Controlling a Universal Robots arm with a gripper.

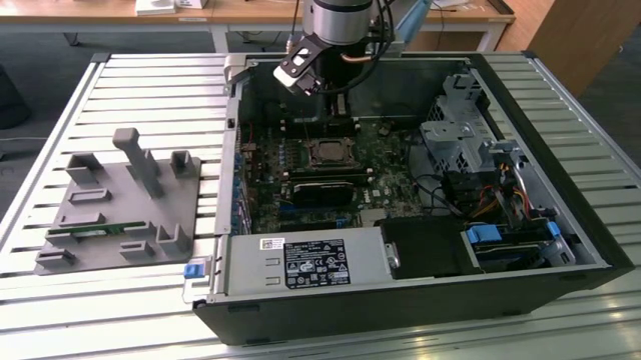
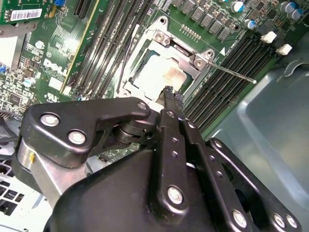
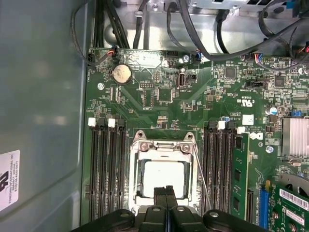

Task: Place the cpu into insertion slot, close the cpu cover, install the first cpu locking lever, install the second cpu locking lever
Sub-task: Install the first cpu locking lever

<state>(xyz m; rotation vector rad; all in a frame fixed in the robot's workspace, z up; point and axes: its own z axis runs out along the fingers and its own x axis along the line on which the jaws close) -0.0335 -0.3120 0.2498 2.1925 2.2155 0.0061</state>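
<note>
Gripper: the gripper (image 3: 166, 192) points down into the open computer case (image 1: 401, 309), with the two fingertips (image 2: 169, 93) pressed together and nothing between them.
Tip position: in both wrist views the closed tips hang over one edge of the socket, just above the rim of the cpu. Whether they touch it cannot be told.
Cpu: the cpu (image 3: 161, 175) lies flat in the socket with its silvery top facing up, directly beyond the tips.
Cpu cover: the cpu cover (image 3: 136, 169) lies folded down around the cpu, and the chip shows through its open centre.
Locking lever: the locking lever (image 3: 202, 178) is a thin bare rod beside the socket and appears unlatched. It sits off to one side of the tips, between the cover and the nearer bank of memory slots (image 3: 219, 169).
Lever axis: the rod runs along that side of the socket, roughly parallel to the memory slots. In the second wrist view its free end (image 2: 252, 81) reaches out over the slots, away from the cover.
Governing relation: judged from these views, the tips are centred on the socket edge, so the lever lies sideways from them and not ahead.
Surroundings: the motherboard (image 3: 159, 96) fills the floor of the case. In the exterior view the arm stands above the socket.
</note>
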